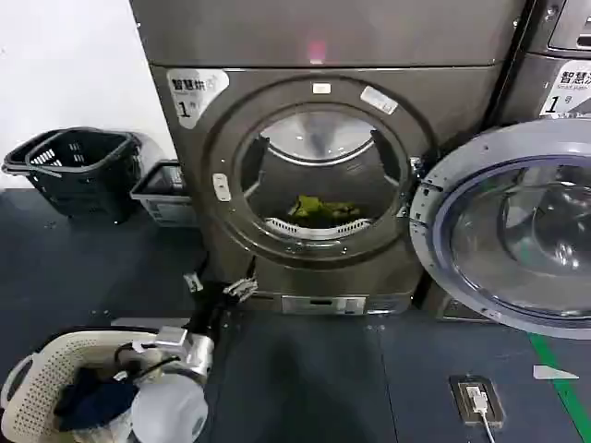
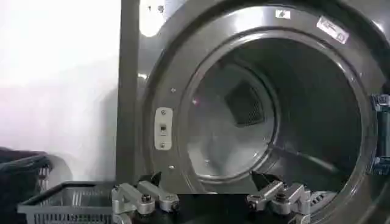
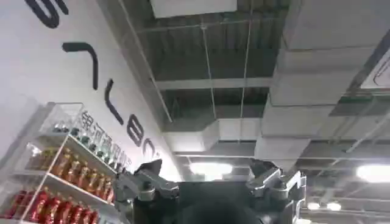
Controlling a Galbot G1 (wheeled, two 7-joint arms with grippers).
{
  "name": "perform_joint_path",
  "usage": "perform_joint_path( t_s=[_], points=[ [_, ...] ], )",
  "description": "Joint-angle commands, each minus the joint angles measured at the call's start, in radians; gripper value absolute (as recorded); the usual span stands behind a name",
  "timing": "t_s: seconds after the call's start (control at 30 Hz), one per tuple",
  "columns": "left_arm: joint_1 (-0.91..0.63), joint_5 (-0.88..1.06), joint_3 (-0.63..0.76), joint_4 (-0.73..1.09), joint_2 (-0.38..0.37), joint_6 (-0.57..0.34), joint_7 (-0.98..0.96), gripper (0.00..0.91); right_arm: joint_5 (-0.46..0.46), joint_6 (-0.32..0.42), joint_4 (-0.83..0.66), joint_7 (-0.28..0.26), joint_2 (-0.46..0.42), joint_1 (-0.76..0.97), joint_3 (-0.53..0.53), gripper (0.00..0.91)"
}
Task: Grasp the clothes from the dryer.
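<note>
The big dark dryer (image 1: 319,185) stands with its round door (image 1: 517,231) swung wide open to the right. Deep in the drum, low down near the front lip, lies the little yellow-green clothes (image 1: 319,210). It is small next to the big round hole.

The left hand (image 1: 222,288) is just in front of the dryer, by the left side of its hole. In the left wrist view the left hand (image 2: 213,201) has its fingers spread wide apart with nothing in them, and it looks straight into the drum. The right hand (image 3: 210,185) points up at the ceiling, also open wide and holding nothing. It looks parked.

What could go wrong? The left hand sits off to the left of the hole. If it pushes straight ahead, I think it could bump the front of the machine or the rim of the hole. It needs to go right first, then in.

The cloth is soft and flat. If the fingers close too high, they may pinch only air. If they go too low, they may scrape the steel drum.

The cloth could also slip out on the way back, or catch on the lip and drop inside.

A cream basket (image 1: 37,388) with dark blue things sits by the robot's left side. The arm could knock it when it swings.
</note>
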Motion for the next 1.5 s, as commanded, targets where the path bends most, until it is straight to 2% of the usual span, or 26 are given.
perform_joint_path(
  t_s=[0.03,0.37,0.6,0.8,1.5],
  points=[
    [0.007,0.0,-0.002,-0.012,0.005,0.004,0.002,0.907,0.009,0.023,0.003,0.003,0.0,0.0,-0.006,0.907],
    [0.008,-0.019,0.002,-0.037,0.026,0.019,0.008,0.907,0.028,0.02,0.029,0.004,0.015,-0.015,-0.012,0.907],
    [0.002,-0.005,0.018,-0.058,0.004,0.02,0.016,0.907,0.033,0.021,0.017,0.0,0.018,-0.015,0.007,0.907],
    [0.011,-0.006,0.001,-0.062,0.015,0.019,0.016,0.907,0.035,0.02,0.032,-0.001,0.018,0.004,-0.012,0.907],
    [0.012,0.022,0.021,-0.06,-0.048,0.027,0.024,0.907,0.036,0.026,0.034,-0.009,0.018,0.0,-0.014,0.907]
  ],
)
